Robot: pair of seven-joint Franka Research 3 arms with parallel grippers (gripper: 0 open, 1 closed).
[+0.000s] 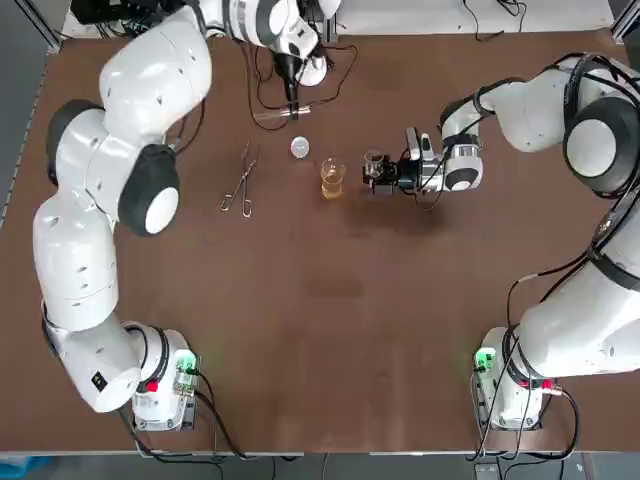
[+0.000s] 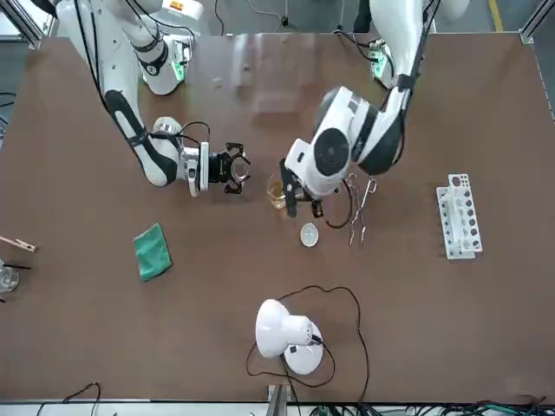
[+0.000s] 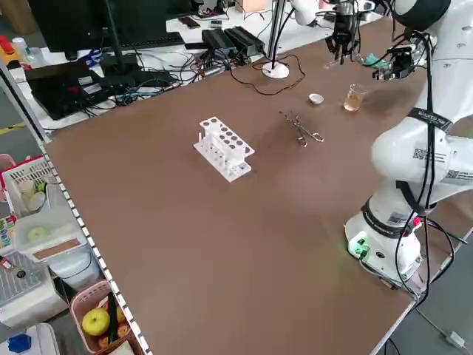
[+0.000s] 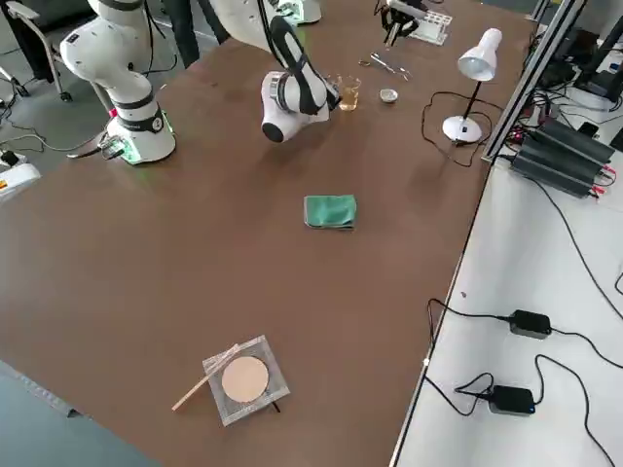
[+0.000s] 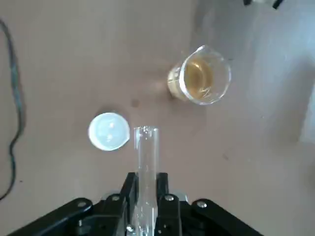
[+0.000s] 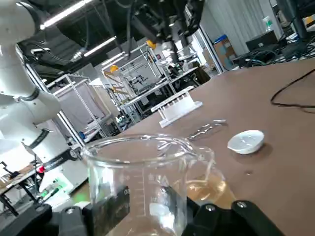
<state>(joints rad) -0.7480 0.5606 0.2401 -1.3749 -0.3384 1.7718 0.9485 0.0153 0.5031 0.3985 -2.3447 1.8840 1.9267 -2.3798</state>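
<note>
**Both grippers loaded over the far half of the table**

From my console I saw the left gripper (image 5: 146, 186) up over the far half of the table (image 1: 330, 330), close to the far edge and a little left of its middle. Its fingers were drawn almost together, pinched on a clear glass test tube (image 5: 146, 155) that stuck out past the fingertips, open mouth foremost. I could not tell whether the tube hung plumb. Below it lay a small white dish (image 5: 109, 131). Near the dish, but not touching it, a beaker of amber liquid (image 5: 199, 82) stood upright.

The right gripper (image 1: 380, 172) lay low and level, reaching in from the right edge toward the table's middle. Its fingers were spread just wide enough to take a small empty beaker (image 6: 142, 177) and were clamped on its sides, with the beaker upright between them. That beaker sat just beside the beaker of amber liquid, on the right-edge side, with a gap between the two. Its base was clear of the table.

A pair of metal tongs (image 1: 240, 182) lay flat to the left of the dish, clear of it. A white test tube rack (image 2: 458, 217) stood farther toward the left edge. A folded green cloth (image 2: 152, 251) lay toward the far right corner, and a white desk lamp (image 2: 284, 332) stood by the far edge with its cord looped over the table.
</note>
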